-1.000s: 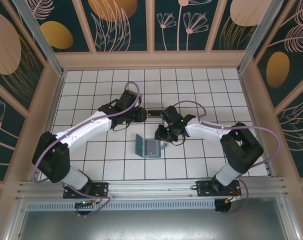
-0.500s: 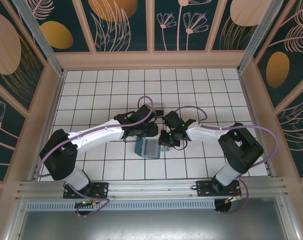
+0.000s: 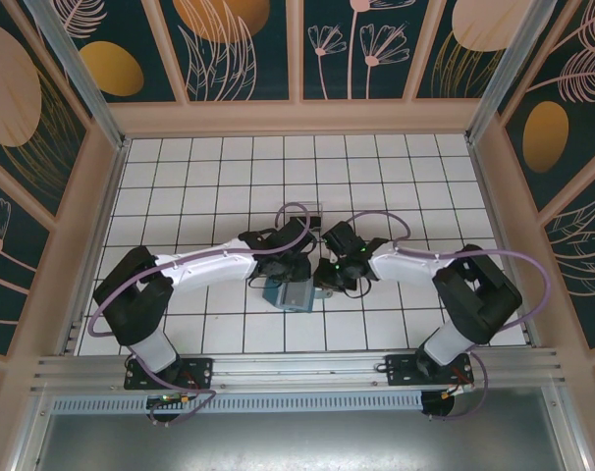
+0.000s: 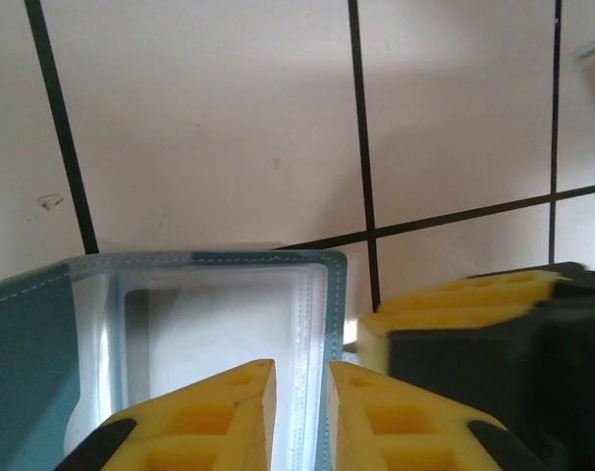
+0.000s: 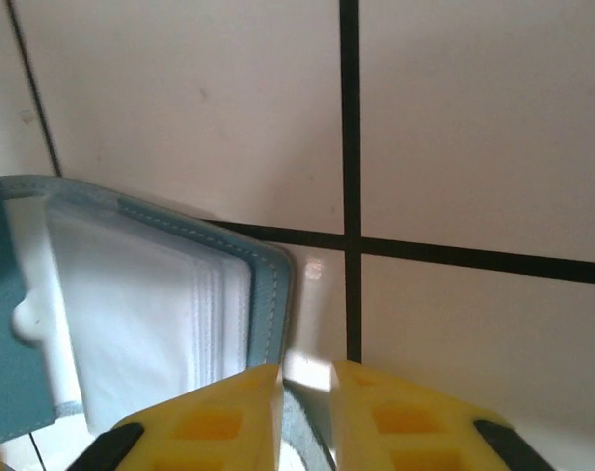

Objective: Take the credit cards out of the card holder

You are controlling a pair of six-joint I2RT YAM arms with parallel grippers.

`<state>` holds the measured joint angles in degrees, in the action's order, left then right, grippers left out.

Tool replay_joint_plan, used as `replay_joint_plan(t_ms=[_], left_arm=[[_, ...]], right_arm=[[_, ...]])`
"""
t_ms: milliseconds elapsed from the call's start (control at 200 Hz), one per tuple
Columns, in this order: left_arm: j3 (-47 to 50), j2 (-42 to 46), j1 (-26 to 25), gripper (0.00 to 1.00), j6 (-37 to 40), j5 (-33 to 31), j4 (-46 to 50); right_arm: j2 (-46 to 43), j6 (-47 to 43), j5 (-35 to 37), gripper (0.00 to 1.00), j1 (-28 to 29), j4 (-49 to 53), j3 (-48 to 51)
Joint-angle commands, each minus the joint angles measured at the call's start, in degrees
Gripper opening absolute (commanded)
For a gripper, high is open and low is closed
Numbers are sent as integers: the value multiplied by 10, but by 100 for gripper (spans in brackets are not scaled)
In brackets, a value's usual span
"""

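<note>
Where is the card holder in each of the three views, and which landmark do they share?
Top external: card holder just below the picture's centre.
Left wrist: card holder at lower left, clear sleeves in a teal cover.
Right wrist: card holder at lower left, its teal corner near the bottom middle.
Shared landmark: the black grid lines beneath it.

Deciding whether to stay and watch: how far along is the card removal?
Done: the card holder is open. In hand: left fingers hover part open above the holder's right edge; right fingers are part open over its strap. Left: pulling every card out; none visibly freed.
</note>
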<state>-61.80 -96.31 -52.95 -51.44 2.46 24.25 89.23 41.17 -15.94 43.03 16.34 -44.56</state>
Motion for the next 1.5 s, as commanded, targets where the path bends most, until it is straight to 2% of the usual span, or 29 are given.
replay_joint_plan(t_ms=[0,150,325,415,811,1121,1496], left_arm=[[10,1,-4,21,-13,-5,9],[16,11,-5,19,-16,-17,10],[25,22,-4,17,-20,-27,9],[31,24,-4,17,-23,-25,4],[36,20,-7,16,-13,26,-15],[40,-14,-11,15,0,79,-44],[55,-47,-10,14,6,59,-35]], right_arm=[[-51,9,27,24,1,41,-14],[-92,23,16,24,1,49,-20],[-101,40,-62,23,2,4,-1],[-91,47,-78,22,4,-15,15],[-16,38,-34,14,1,-36,61],[-1,35,-29,11,1,-45,75],[-13,35,-17,10,-2,-28,78]])
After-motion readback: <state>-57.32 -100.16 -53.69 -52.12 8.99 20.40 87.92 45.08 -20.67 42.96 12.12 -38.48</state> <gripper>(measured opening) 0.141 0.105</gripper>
